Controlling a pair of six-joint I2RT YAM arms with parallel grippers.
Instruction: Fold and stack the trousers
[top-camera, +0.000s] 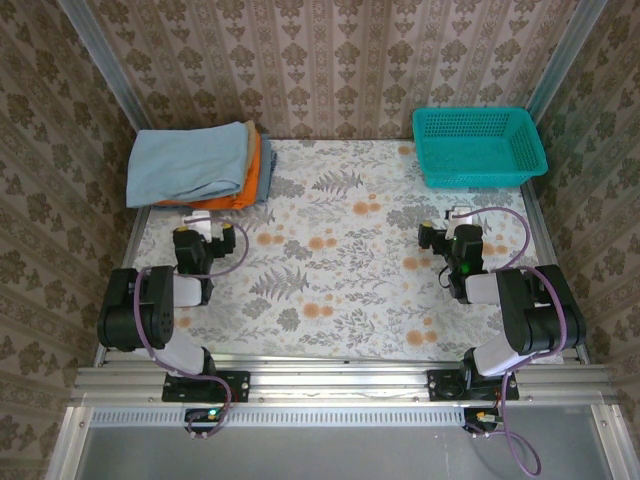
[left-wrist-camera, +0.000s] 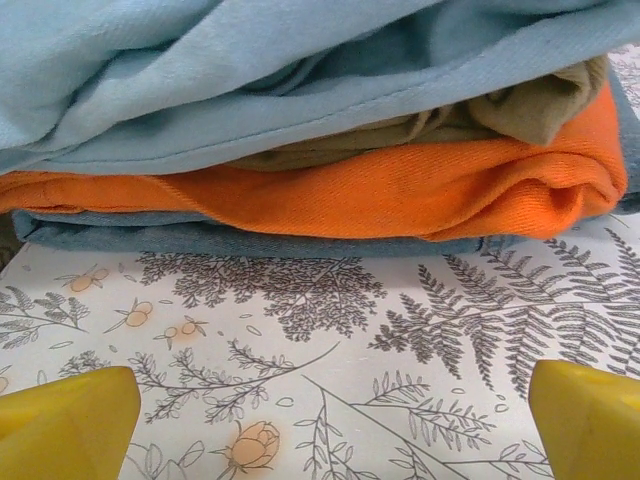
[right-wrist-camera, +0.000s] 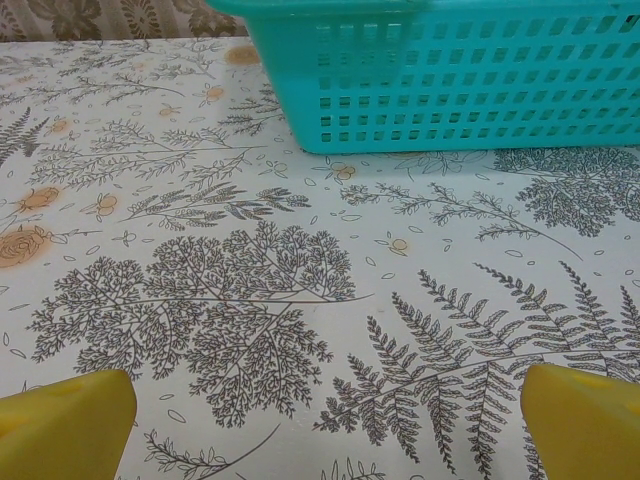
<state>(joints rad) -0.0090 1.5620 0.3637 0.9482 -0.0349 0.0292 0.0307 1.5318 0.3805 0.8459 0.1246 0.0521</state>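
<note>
The pale sky-blue trousers (top-camera: 185, 165) lie folded on top of a stack at the table's far left corner. In the left wrist view the trousers (left-wrist-camera: 250, 80) fill the top, just beyond my open left gripper (left-wrist-camera: 335, 420), whose yellow fingertips (left-wrist-camera: 70, 420) stand wide apart over bare tablecloth. From above, the left gripper (top-camera: 200, 222) sits just in front of the stack, not touching it. My right gripper (top-camera: 452, 222) rests open at the right, with nothing between its fingers (right-wrist-camera: 580, 420).
Under the trousers lie a tan garment (left-wrist-camera: 520, 105), an orange garment (left-wrist-camera: 400, 190) and a dark blue one (left-wrist-camera: 200, 235). A teal basket (top-camera: 475, 112) stands at the far right corner, just ahead of the right gripper (right-wrist-camera: 330, 420). The floral tablecloth (top-camera: 340, 270) stretches between the arms.
</note>
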